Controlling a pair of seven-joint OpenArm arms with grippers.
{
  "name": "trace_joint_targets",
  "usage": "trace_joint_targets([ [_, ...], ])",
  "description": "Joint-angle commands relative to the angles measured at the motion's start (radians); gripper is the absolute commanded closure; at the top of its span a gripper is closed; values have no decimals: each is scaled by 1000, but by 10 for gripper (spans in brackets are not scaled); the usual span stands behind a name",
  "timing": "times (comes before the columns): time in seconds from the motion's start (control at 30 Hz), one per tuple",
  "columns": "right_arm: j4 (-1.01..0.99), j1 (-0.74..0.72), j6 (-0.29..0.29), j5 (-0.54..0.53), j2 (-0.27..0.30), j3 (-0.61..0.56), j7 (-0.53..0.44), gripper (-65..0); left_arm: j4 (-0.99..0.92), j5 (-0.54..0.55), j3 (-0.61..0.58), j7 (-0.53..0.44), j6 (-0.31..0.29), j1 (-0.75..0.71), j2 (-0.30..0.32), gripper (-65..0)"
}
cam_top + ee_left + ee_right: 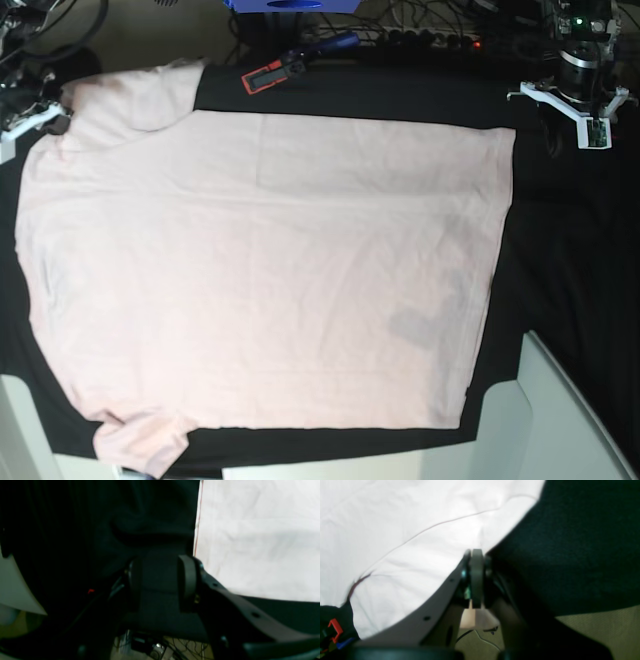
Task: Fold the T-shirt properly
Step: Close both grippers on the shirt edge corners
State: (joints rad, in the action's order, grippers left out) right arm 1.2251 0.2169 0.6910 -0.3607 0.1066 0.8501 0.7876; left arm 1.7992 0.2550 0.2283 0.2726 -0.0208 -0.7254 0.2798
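In the left wrist view, the left end effector [162, 585] stands with its pads apart over the black cloth [100, 530], holding nothing, just beside the T-shirt [257, 537] edge. In the right wrist view, the right end effector [477, 577] has its pads pressed together at the T-shirt's [407, 530] edge; whether fabric is pinched I cannot tell. In the base view, the pale pink T-shirt [260, 270] lies spread flat across the cloth-covered worktop [570, 260], with a red-and-black tool [268, 75] beyond its far edge.

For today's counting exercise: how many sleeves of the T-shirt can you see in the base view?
2. One sleeve lies at the top left corner of the T-shirt; the other sleeve lies at the bottom left corner. None seems hidden.
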Motion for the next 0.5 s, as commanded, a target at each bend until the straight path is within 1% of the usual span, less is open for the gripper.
trace_joint_targets([
  [0.0,11,-3,7,-8,14,2,-6,-4,1,0,7,-17,8,-7,8,-232],
  [0.1,11,-3,7,-8,12,2,-6,0,-20,4,6,-11,8,0,6,-239],
  [0.17,11,-3,7,-8,12,2,-6,0,-34,50,15,-9,8,5,-15,-242],
  [0.2,11,-3,7,-8,12,2,-6,0,-42,83,16,-9,8,5,-17,-257],
  [0.23,11,-3,7,-8,12,2,-6,0,-51,125,16,-9,8,5,-14,-292],
  [0.3,11,0,7,-8,12,2,-6,0,-86,217,16,-9,8,7,-12,-386],
  [0.37,11,2,7,-8,12,2,-6,0,-129,275,13,-9,8,22,-11,-469],
  [0.4,11,2,7,-8,12,2,-6,0,-149,292,12,-9,5,37,-11,-501],
  [0.47,11,3,7,-8,12,2,-6,0,-197,301,13,-9,-35,57,-12,-539],
])
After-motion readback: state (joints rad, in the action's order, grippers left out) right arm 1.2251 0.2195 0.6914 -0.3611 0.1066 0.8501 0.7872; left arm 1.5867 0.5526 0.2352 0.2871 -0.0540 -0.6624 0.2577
